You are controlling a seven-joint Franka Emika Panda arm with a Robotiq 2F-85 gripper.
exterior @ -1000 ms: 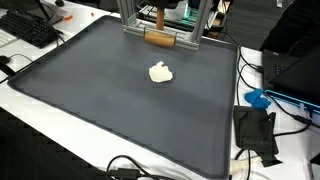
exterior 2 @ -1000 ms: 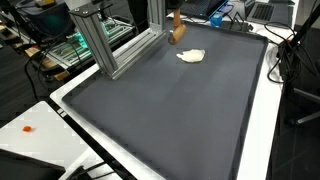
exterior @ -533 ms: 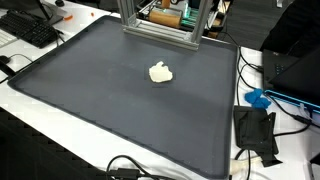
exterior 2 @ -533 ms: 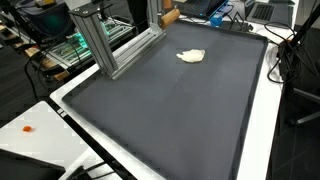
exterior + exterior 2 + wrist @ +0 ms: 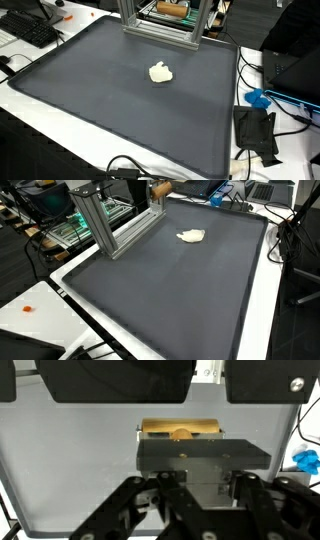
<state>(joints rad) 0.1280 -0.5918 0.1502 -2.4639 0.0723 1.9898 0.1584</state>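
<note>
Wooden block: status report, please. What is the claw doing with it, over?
Gripper shut on wooden block, held up by the metal frame. White lump lies on the mat, well apart. Nothing in the way.

A: Mat (image 5: 100, 110)?
B: Plain dark grey in both exterior views. The crumpled lump (image 5: 160, 72) on it is cream-white.
A: Wooden block (image 5: 180, 430)?
B: Tan, with a darker brown spot mid-face in the wrist view.
A: Rest?
B: Metal frame (image 5: 100, 220) silver, keyboard (image 5: 30, 30) black, tabletop (image 5: 40, 292) white with an orange dot (image 5: 28, 308).
</note>
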